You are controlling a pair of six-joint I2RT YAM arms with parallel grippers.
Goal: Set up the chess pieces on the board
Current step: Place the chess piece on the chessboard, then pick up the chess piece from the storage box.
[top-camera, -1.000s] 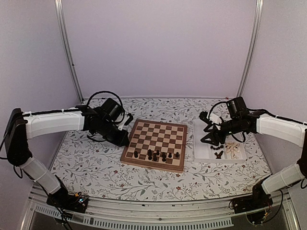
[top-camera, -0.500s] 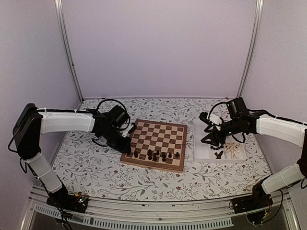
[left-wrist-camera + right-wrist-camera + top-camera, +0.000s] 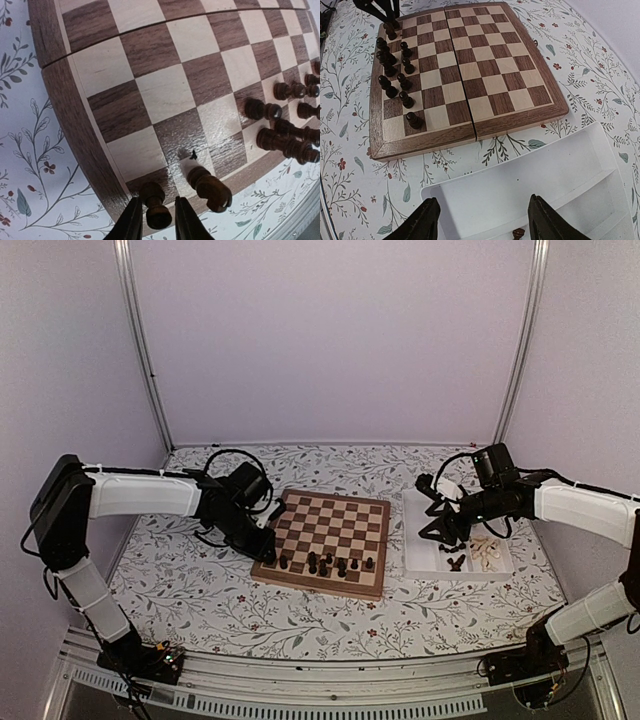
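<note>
1. At the near-left corner of the board [image 3: 335,520], the left gripper [image 3: 268,552] is low, tips pointing down at the corner square.
2. Left wrist view: its fingers [image 3: 131,225] are narrowly parted, one on either side of a dark corner piece [image 3: 155,207]. The piece stands upright on the dark corner square. The pads are very close to it; I cannot tell whether they grip it or leave a hair's gap.
3. On the next square along the near edge stands a second dark piece [image 3: 207,189], upright and apart from the fingers.
4. Several other dark pieces [image 3: 330,562] stand in a loose cluster on the board's two nearest rows. Every piece on the board is dark.
5. The board lies flat on a floral cloth [image 3: 200,590], between the two arms.
6. A white tray [image 3: 425,565] sits near the board's right side, not touching it. Cream pieces [image 3: 487,552] are heaped in its near-right part, with a few loose dark pieces [image 3: 455,558] just beside them.
7. The right gripper [image 3: 440,530] hangs over the tray. Its wrist view shows the jaws spread wide with nothing between them, and a dark piece in the tray below.
</note>
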